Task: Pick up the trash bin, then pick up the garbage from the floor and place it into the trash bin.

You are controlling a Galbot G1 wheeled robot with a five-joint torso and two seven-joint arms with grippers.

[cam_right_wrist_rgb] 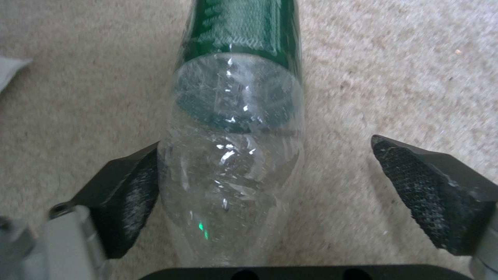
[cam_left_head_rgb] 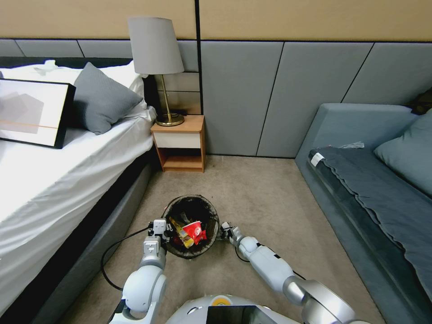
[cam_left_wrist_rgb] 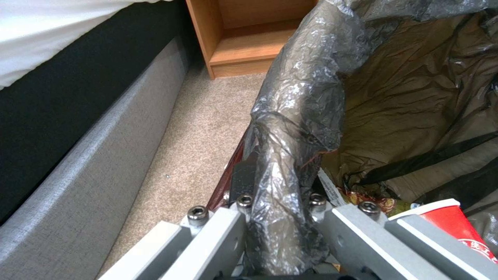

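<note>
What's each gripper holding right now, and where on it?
Left gripper is shut on the trash bin, clamping its bag-covered rim. Right gripper holds nothing: jaws open around the bottle's clear lower body, one pad touching.

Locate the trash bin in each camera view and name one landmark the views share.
Head view: trash bin at lower centre on the carpet, left gripper on its rim.
Left wrist view: its bag-covered rim is clamped between the fingers.
Right wrist view: not in it.
Shared landmark: beige carpet.

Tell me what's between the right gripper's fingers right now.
A clear green-labelled bottle lies between the open right gripper's fingers over bare carpet, seen in the right wrist view.
</note>
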